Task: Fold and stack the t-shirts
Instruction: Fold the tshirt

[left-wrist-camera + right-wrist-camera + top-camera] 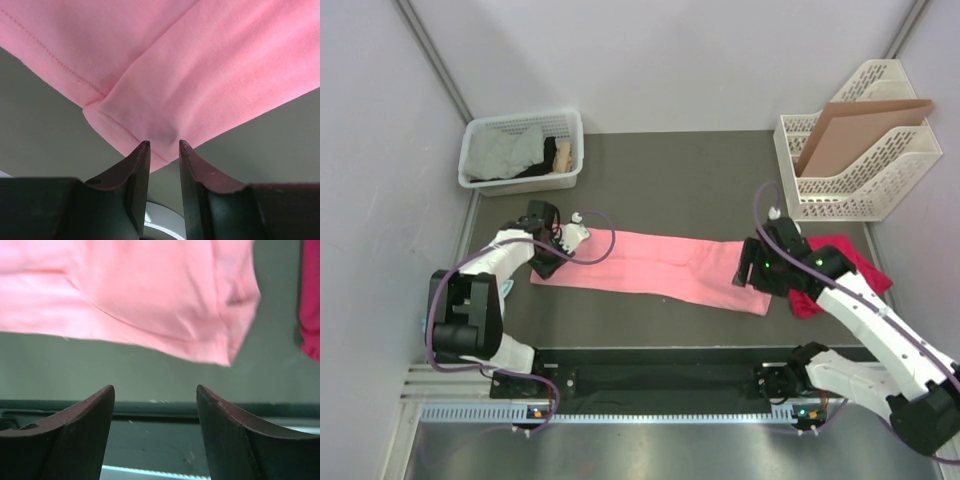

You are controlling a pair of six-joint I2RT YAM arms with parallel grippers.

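Note:
The salmon-pink t-shirt lies folded into a long strip across the dark table. My left gripper is at the strip's left end. In the left wrist view the left gripper stands narrowly open, and a hemmed corner of the pink shirt lies just past the tips with nothing between them. My right gripper hovers over the strip's right end. In the right wrist view the right gripper is wide open and empty, with the pink shirt beyond it. The magenta-red t-shirt lies crumpled at the right, partly under the right arm, and its edge shows in the right wrist view.
A white basket holding grey and dark cloth stands at the back left. A white file rack with a brown cardboard sheet stands at the back right. A black rail runs along the near edge.

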